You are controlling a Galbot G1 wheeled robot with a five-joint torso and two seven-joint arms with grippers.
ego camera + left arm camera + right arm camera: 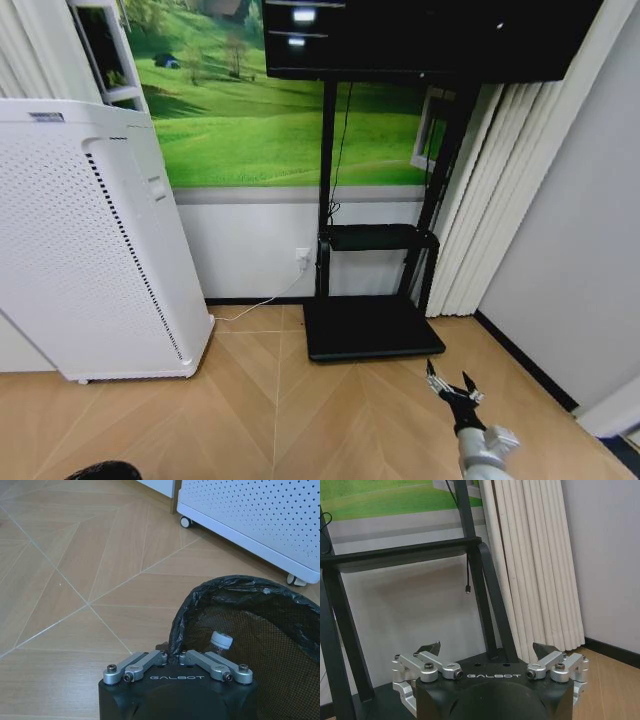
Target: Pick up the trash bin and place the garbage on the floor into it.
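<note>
- Left gripper [170,656]: one, pinched on the bin's rim, holding it up beside the purifier.
- Bin [280,650]: one, black-bagged, just above the floor [75,580].
- Bottle [220,642]: one, clear, capped, lying inside the bin; judged one piece of garbage done.
- Other litter: none seen on the floor in view; whether more is left cannot be told.
- Right gripper [452,387]: one, jaws wide, empty, low before the stand.
- Purifier [80,250]: one, white, perforated.
- Stand [365,325]: one, black.
</note>
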